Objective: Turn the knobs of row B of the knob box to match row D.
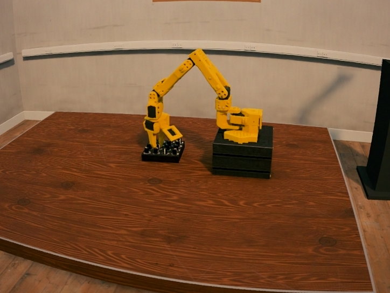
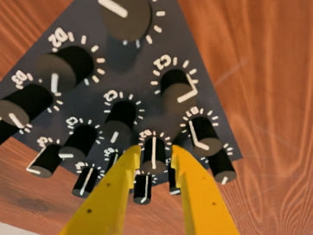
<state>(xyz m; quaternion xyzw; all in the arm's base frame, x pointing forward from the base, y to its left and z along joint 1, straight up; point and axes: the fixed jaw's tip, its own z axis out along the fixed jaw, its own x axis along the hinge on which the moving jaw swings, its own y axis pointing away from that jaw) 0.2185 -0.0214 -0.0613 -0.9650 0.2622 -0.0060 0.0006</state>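
Knob box (image 2: 143,92) sits on the wooden table (image 1: 189,214), just beside the black pedestal (image 1: 242,147) that carries the arm (image 1: 201,67). In the wrist view knob B2 (image 2: 154,152) stands between the 2 yellow fingers of the gripper (image 2: 154,161), pointer line running roughly straight along the view's vertical.

Step in hand, as I read it: straddling B2, ahead of the turn. The gripper is set narrow, with a gap just wider than the knob. I see daylight on both sides, so likely not clamped on it, holding nothing.

Next move calls for closing onto B2, then a wrist roll until its pointer matches D2 (image 2: 65,69), without brushing the row A knob (image 2: 143,187) just below B2 or C2 (image 2: 117,125) above it.

Hard to read:
- D1, above C1 (image 2: 177,88), is cut off by the frame edge, label not visible.
- Row A knobs are partly hidden behind the fingers, labels blurred.
- The far-column knobs beyond D3 (image 2: 22,105) run off frame.
- In the exterior view the knobs are too small to read any marks.
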